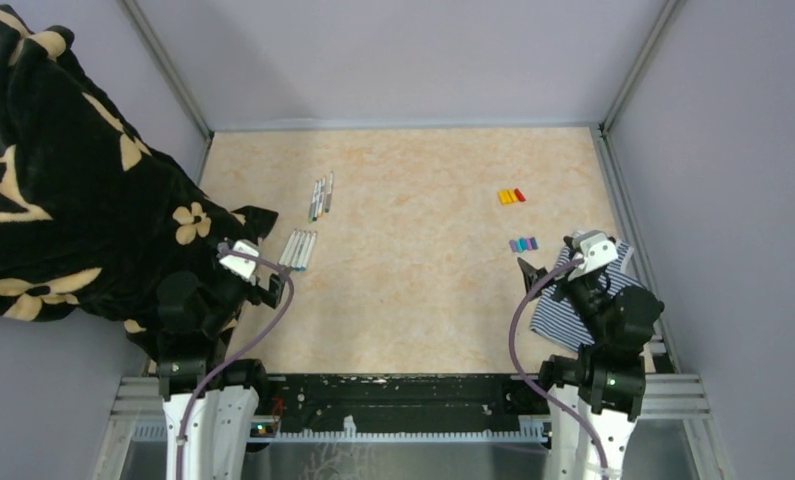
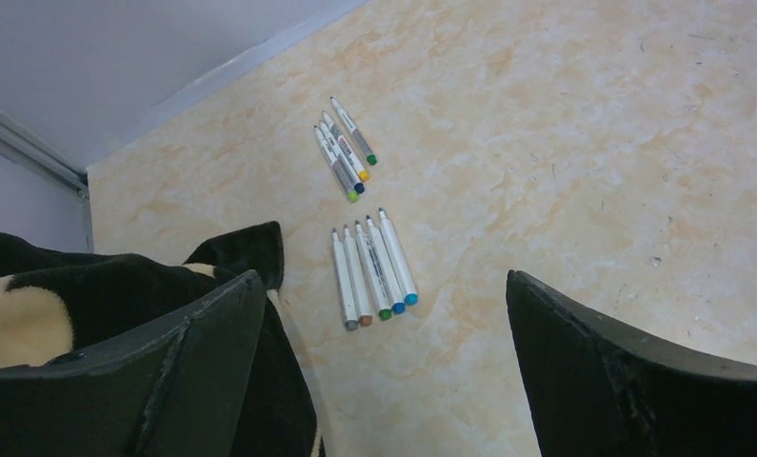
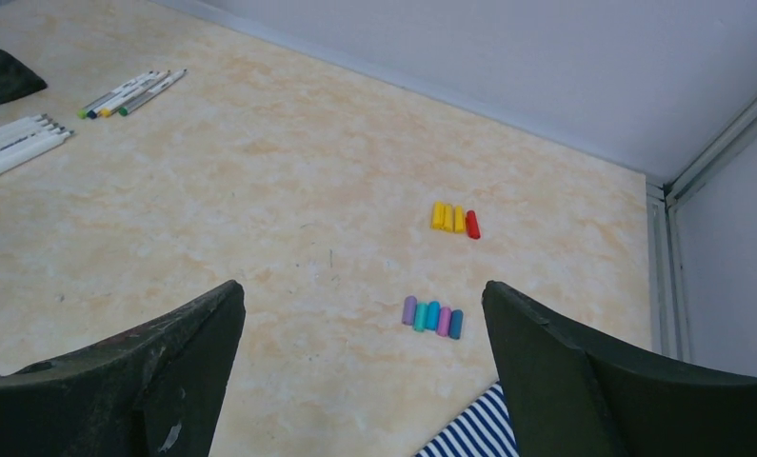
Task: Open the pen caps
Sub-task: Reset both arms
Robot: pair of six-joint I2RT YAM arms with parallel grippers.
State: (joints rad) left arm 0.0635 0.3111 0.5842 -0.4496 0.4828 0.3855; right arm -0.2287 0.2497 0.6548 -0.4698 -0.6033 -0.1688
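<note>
My left gripper (image 2: 382, 286) and right gripper (image 3: 363, 286) hang near their bases, jaws apart and empty. That suits a finished job, I judge: the pens (image 2: 374, 271) lie bare-tipped in two rows at left, and the caps (image 3: 432, 316) are lined up well apart at right.

9 pens (image 2: 371, 269) (grps of 4 + 5), 9 caps (image 3: 432, 315) (4 + 5).
</note>
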